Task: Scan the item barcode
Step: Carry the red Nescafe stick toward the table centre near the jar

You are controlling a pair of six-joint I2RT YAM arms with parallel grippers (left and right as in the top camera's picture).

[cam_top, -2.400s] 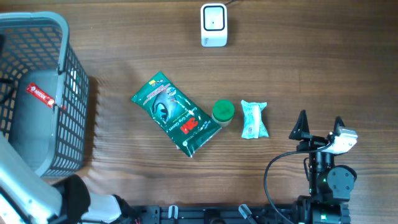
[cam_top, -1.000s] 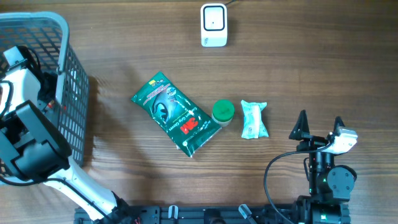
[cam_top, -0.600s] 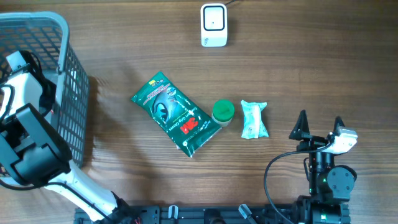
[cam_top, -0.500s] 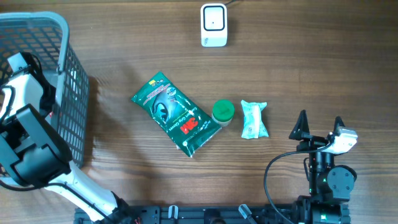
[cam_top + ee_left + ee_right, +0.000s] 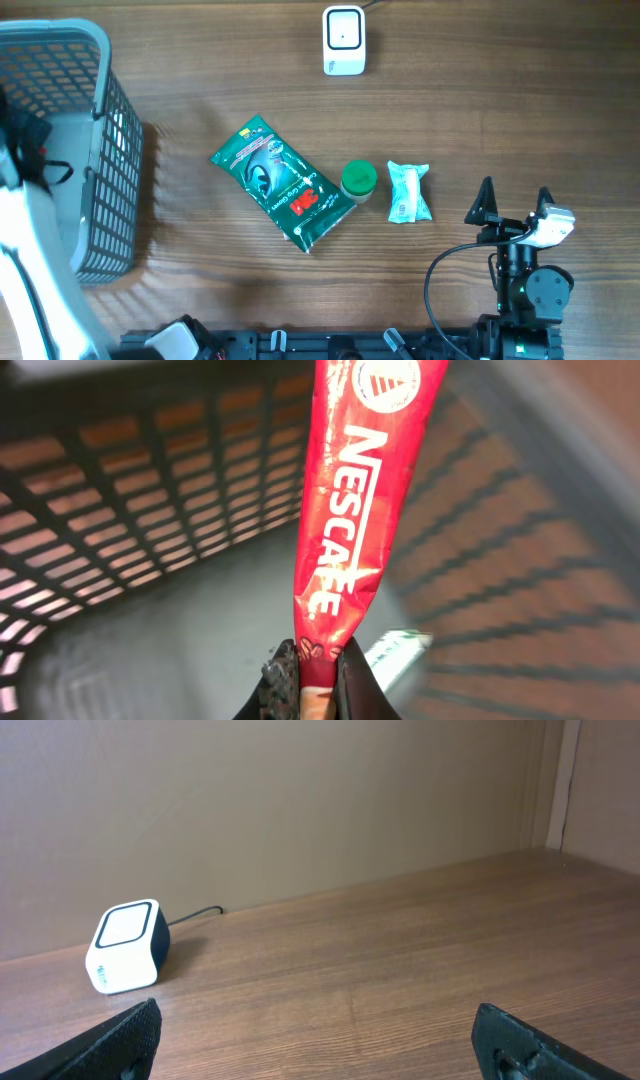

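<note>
In the left wrist view we see the left gripper (image 5: 318,680) at the bottom centre of the frame. Its jaws are closed tight on the lower end of a red Nescafé sachet (image 5: 358,490). The sachet rises from the fingers (image 5: 283,678) to the top edge of the frame, leaning slightly to the right, with the white lettering running along its length. Around it are the dark lattice walls of the basket (image 5: 120,490), so the sachet hangs inside the basket and clear of its grey floor. A small pale, blurred thing (image 5: 395,652) lies on that floor just right of the gripper; we cannot tell what it is.

From overhead, the basket fills the upper left of the frame, and the white left arm (image 5: 20,250) reaches into it from the lower left.

The right gripper (image 5: 514,195) sits at the lower right of the overhead view with its jaws spread wide and nothing between them. The scanner (image 5: 343,40) stands at the top centre of the bench (image 5: 500,90), well apart from both grippers. In the right wrist view it shows at the left, with a thin cable running off behind it.

Across the middle of the bench lie a green packet (image 5: 282,183), a green-capped jar (image 5: 358,181) touching its right edge, and a small white-and-green pack (image 5: 408,192) just right of the jar.
</note>
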